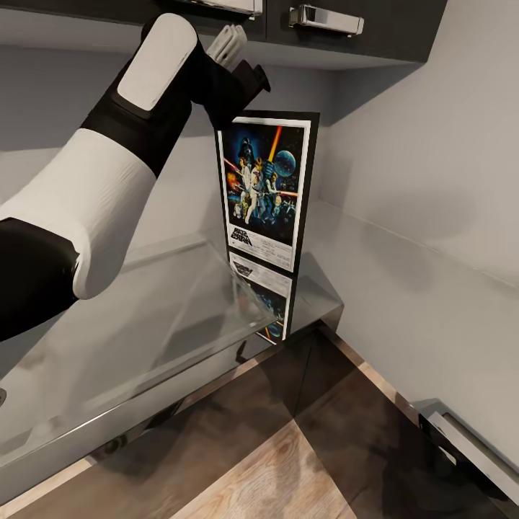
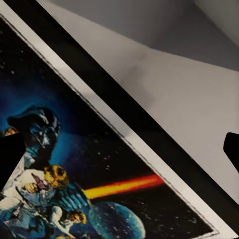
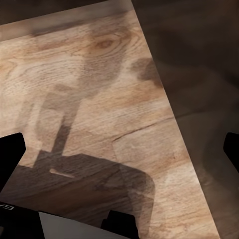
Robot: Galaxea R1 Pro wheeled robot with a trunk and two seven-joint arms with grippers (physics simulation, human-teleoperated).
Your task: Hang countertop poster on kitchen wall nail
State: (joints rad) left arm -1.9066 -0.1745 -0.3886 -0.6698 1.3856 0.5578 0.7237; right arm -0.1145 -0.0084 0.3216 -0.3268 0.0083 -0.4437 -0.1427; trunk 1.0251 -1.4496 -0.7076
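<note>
The poster [image 1: 265, 189] stands upright on the pale glossy bench [image 1: 144, 324], its lower edge resting on the slab, where its mirror image shows, near the bench's right end. The left pincer [image 1: 241, 79] is at the poster's top left corner, and I judge it open, not clenched on the poster, though the fingertips themselves are hidden behind the frame and the arm. In the left wrist view the artwork and black frame [image 2: 99, 149] lie beyond the wide-set dark finger tips [image 2: 10, 159], which does not fit a grasp. So the pickup is still to do, and the hanging too. No wall nail can be made out on the plain grey wall [image 1: 432, 144] to the right or on the far wall behind the poster, so the nail has yet to be found and the poster carried to it. Dark upper cabinets with metal handles [image 1: 326, 18] hang close above the left arm and limit how high the poster can be lifted here; the right wall is near on that side. The right pincer [image 3: 119, 149] points down at the wooden floor [image 3: 99, 74], its dark fingers set wide apart, released, with nothing between them.
</note>
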